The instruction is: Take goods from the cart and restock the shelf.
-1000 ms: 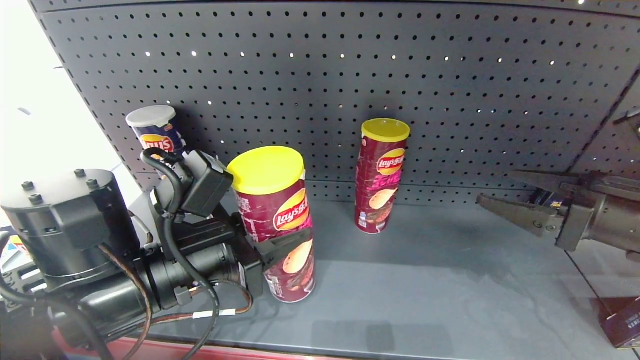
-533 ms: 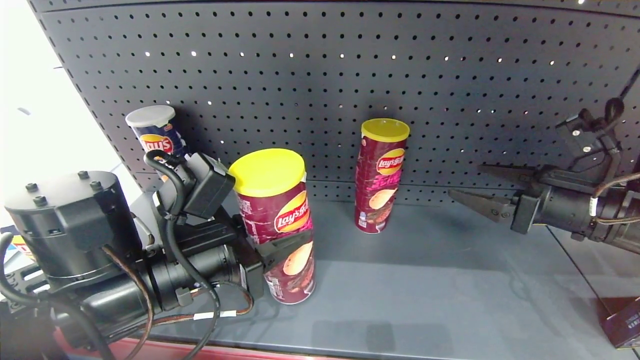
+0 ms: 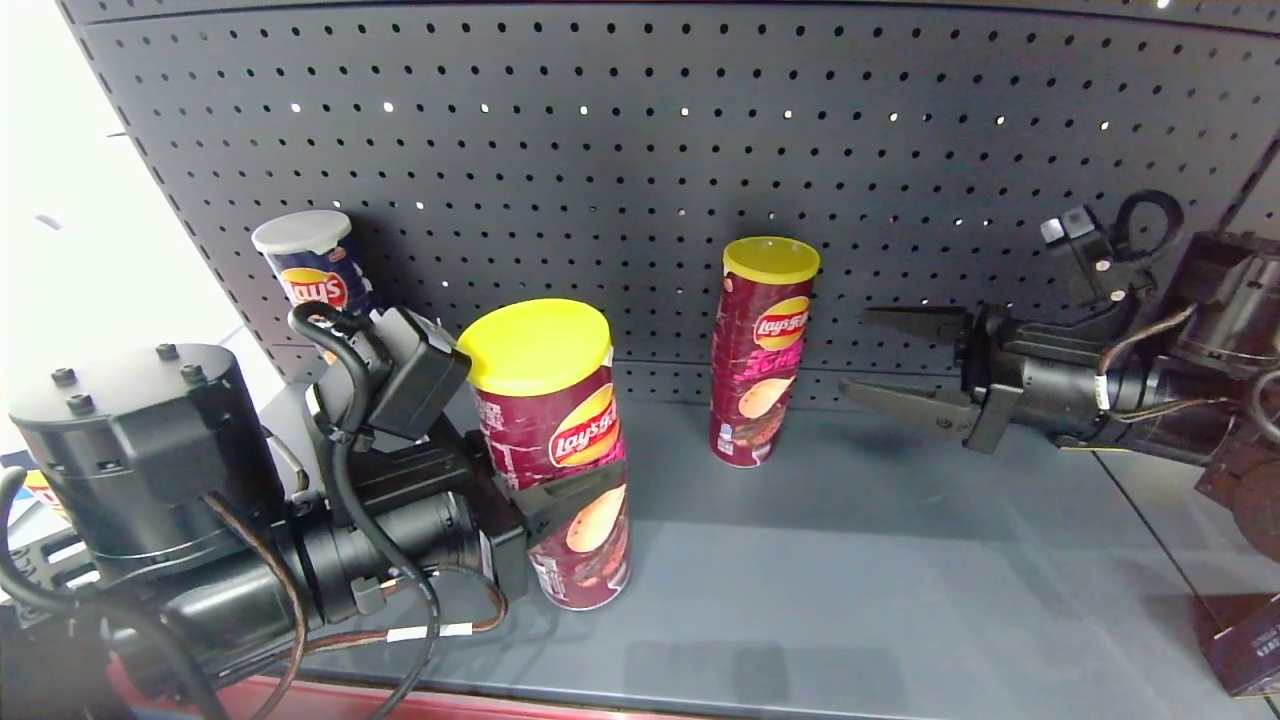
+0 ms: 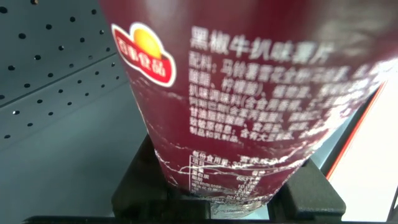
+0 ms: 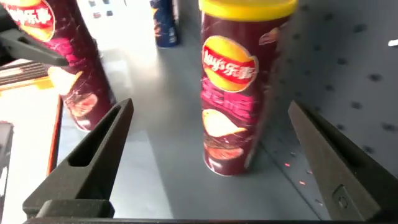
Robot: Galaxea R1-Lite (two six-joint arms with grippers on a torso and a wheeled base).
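Note:
My left gripper [image 3: 560, 480] is shut on a maroon chip can with a yellow lid [image 3: 555, 440], which stands upright on the grey shelf [image 3: 850, 590] near its front left. The can's printed side [image 4: 249, 106] sits between the black jaws in the left wrist view. A second maroon can [image 3: 760, 350] stands upright at the back by the pegboard. My right gripper [image 3: 885, 360] is open, a short way to the right of that can and pointing at it. The right wrist view has this can [image 5: 239, 93] between and beyond the two fingers [image 5: 93, 155].
A small blue can with a white lid [image 3: 310, 265] stands at the back left corner, behind my left arm. The black pegboard [image 3: 650, 150] closes off the back. A dark box [image 3: 1245, 645] lies at the lower right. Open shelf floor stretches across the middle and front right.
My right gripper has moved left along the shelf, closer to the back maroon can, still open. The left gripper and its can have barely shifted.

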